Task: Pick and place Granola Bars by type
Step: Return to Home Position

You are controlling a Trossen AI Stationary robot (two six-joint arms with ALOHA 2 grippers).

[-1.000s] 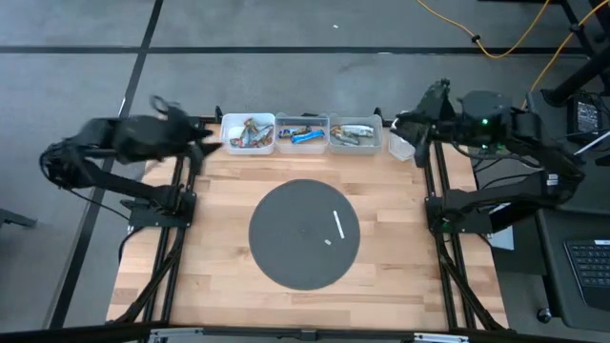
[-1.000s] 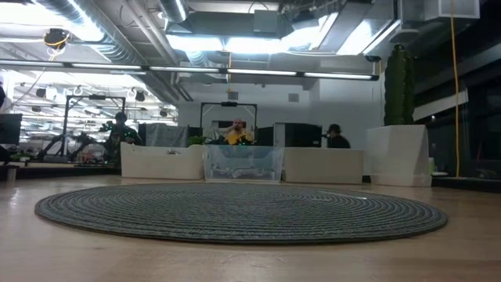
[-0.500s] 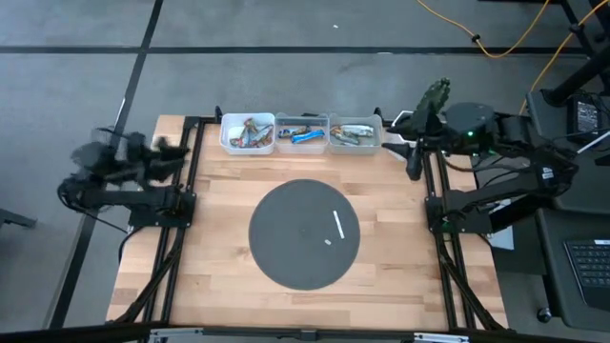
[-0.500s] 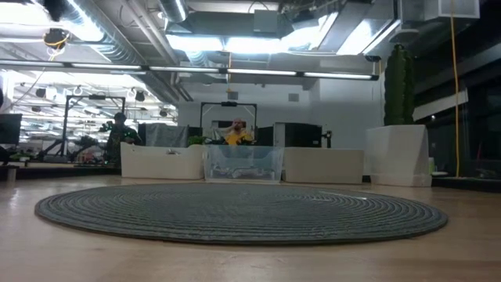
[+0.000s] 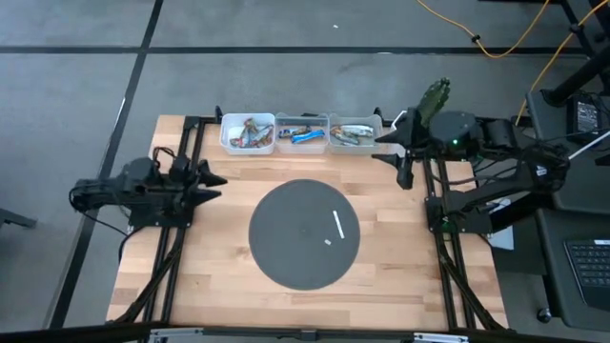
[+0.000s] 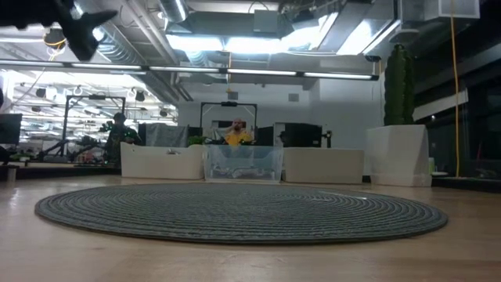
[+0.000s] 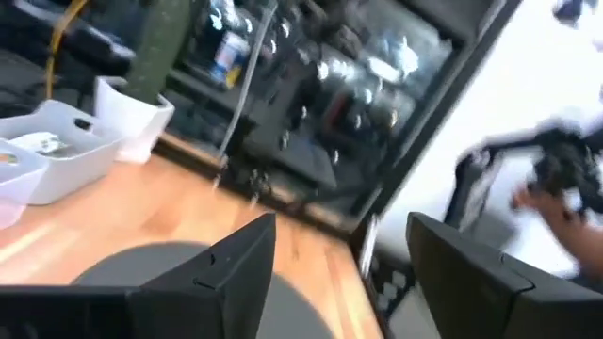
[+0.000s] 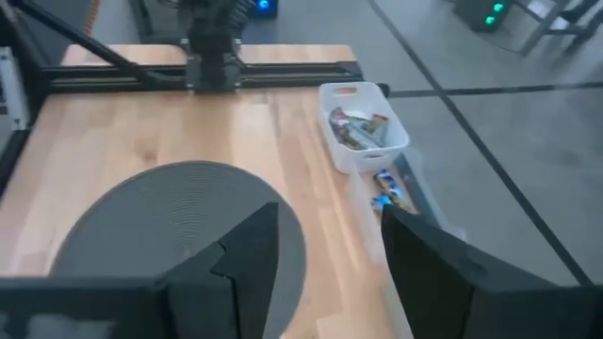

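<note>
**Both arms at the sides of the worktop (image 5: 219, 276); granola bars in bins.**
A round grey mat (image 5: 286, 250) fills the frame centre. The left gripper (image 7: 341, 226) is at mid-left and the right gripper (image 8: 325, 221) at upper right, each with jaws part open and empty. Three bins (image 5: 248, 117) in a row at upper centre hold the granola bars (image 5: 250, 134), with colours mixed. A thin white strip (image 5: 337, 225) lies on the mat.

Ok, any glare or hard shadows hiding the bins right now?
High view: even light, no hard shadows on the bins or mat. Low view: ceiling lights glare overhead, bins below are readable. Right wrist view: white bin evenly lit.
</note>
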